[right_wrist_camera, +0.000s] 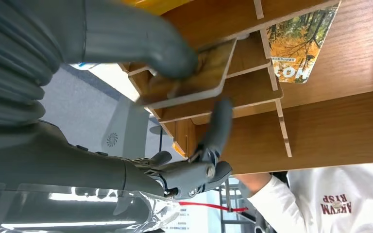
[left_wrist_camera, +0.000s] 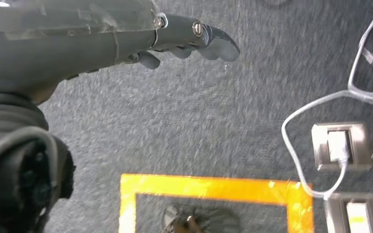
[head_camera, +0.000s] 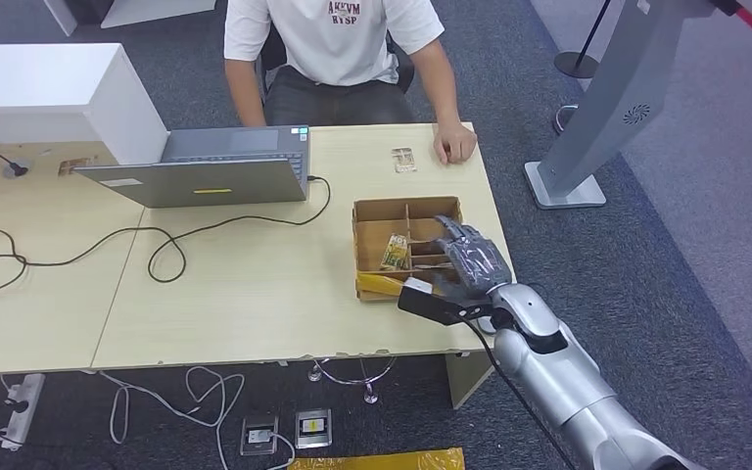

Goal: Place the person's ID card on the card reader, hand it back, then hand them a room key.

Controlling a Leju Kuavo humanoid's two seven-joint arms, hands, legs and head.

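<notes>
A cardboard box (head_camera: 382, 209) with dividers stands near the table's right edge. My right hand (head_camera: 472, 257) reaches into its right side. In the right wrist view the thumb (right_wrist_camera: 141, 39) presses on a room key card (right_wrist_camera: 194, 73) with a yellow picture, and a finger (right_wrist_camera: 218, 126) lies under it, so the card is pinched over a compartment. A second key card (head_camera: 395, 252) leans in the left compartment. The ID card (head_camera: 403, 160) lies on the table beside the person's hand (head_camera: 453, 145). My left hand (left_wrist_camera: 189, 39) hangs over the floor, holding nothing, its fingers loosely extended.
The person sits at the far side of the table. An open laptop (head_camera: 215, 166) stands left of the box, with a black cable (head_camera: 157, 250) looping across the table. A grey stand (head_camera: 587, 127) rises off the table's right end.
</notes>
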